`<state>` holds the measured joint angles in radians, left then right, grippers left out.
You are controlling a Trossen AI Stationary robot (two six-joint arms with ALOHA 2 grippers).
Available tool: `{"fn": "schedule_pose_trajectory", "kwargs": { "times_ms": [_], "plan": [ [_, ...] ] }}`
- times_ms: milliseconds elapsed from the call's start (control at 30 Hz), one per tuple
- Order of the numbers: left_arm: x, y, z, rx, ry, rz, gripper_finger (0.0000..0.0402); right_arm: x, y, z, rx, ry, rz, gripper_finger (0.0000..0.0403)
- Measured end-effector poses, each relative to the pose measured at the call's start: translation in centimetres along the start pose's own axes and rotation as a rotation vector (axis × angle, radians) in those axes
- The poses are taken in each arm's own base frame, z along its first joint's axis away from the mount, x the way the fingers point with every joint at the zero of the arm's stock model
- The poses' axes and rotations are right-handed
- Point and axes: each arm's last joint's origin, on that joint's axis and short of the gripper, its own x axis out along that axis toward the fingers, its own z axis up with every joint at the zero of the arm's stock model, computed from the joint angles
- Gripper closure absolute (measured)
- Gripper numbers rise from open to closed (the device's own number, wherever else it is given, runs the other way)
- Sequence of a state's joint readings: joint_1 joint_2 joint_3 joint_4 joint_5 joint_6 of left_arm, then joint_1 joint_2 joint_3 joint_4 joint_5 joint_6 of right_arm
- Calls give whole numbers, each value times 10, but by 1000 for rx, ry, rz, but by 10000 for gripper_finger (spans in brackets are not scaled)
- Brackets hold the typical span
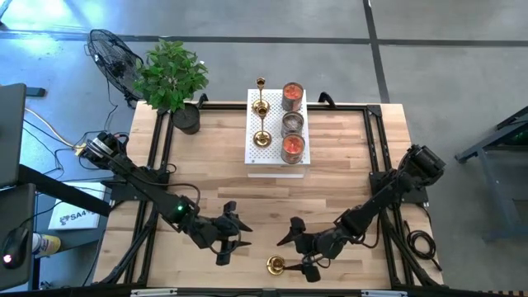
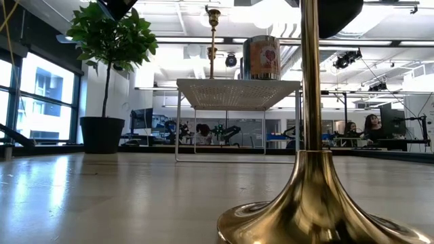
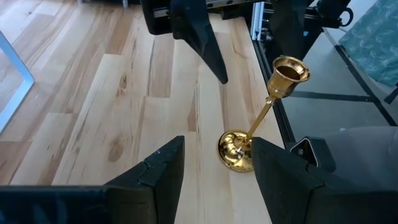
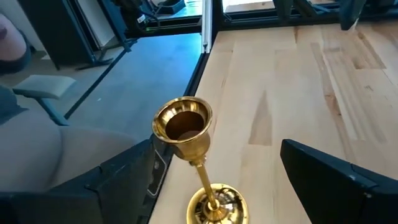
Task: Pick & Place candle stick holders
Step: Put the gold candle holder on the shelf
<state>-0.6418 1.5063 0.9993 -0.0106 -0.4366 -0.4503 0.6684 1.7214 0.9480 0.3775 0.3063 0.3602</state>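
Observation:
One gold candlestick holder (image 1: 276, 264) stands upright on its round base near the table's near edge; it also shows in the low view (image 2: 312, 190). My right gripper (image 1: 297, 252) is open, its fingers on either side of this holder (image 4: 186, 134) without touching it. My left gripper (image 1: 239, 233) is open and empty just left of it, facing the holder (image 3: 239, 149). Two more gold holders (image 1: 261, 107) stand on the left side of the white perforated block (image 1: 276, 162).
Three candle jars (image 1: 293, 124) stand on the block's right side at the table's far middle. A potted plant (image 1: 172, 78) stands at the far left corner. Black frame rails (image 1: 375, 148) run along the table's sides. Bare wood lies between the block and the grippers.

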Motion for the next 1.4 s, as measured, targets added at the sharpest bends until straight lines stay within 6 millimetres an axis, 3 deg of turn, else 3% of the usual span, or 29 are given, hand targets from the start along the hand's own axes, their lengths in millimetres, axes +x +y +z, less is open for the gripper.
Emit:
{"fn": "schedule_pose_trajectory", "kwargs": {
  "times_ms": [1400],
  "plan": [
    [0, 0, -1, 4, 9, 5, 220, -1, 4, 3, -8, -39, 31, 64]
  ]
}}
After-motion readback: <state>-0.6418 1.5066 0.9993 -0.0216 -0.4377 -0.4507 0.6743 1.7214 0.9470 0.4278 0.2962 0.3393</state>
